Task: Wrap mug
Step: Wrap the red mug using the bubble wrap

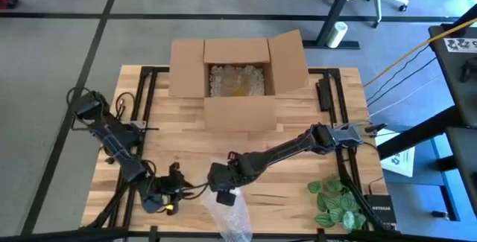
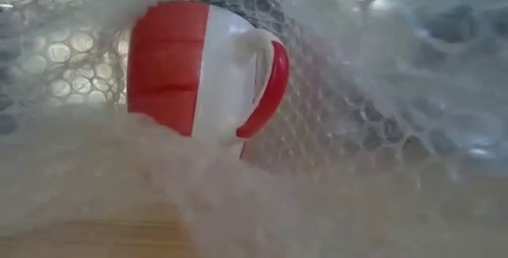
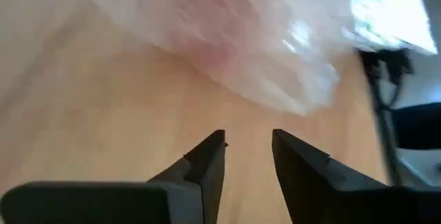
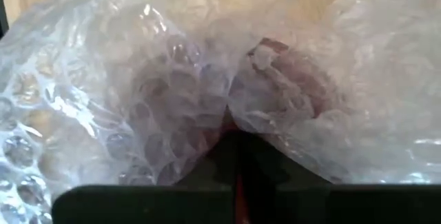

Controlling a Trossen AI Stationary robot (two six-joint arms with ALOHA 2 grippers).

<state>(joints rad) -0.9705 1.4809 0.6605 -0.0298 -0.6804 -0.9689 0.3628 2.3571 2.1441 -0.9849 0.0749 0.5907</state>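
A red and white mug [image 2: 198,75] stands upright in the low view with its handle showing. Clear bubble wrap [image 2: 357,131] surrounds it and hides its base. In the high view the wrap [image 1: 232,218] lies at the table's near edge, in the middle. My right gripper [image 1: 223,195] is over the wrap's far end and shut on it. The mug shows dimly through the wrap [image 4: 296,79]. My left gripper [image 1: 170,201] hovers low over bare wood just left of the wrap, open [image 3: 248,141] and holding nothing. My right gripper pinches a gathered fold of the bubble wrap [image 4: 238,124] between its two shut fingers, right beside the mug. It comes slanting down from the table's far right. The wrap bunches into creases at the fingertips and drapes over the mug. How many layers it holds is hidden.
An open cardboard box [image 1: 237,78] with pale packing fill stands at the far middle of the table. Green leaves [image 1: 334,201] lie at the near right. Cables run by the left arm's base [image 1: 89,108]. Bare wood lies between the box and the wrap.
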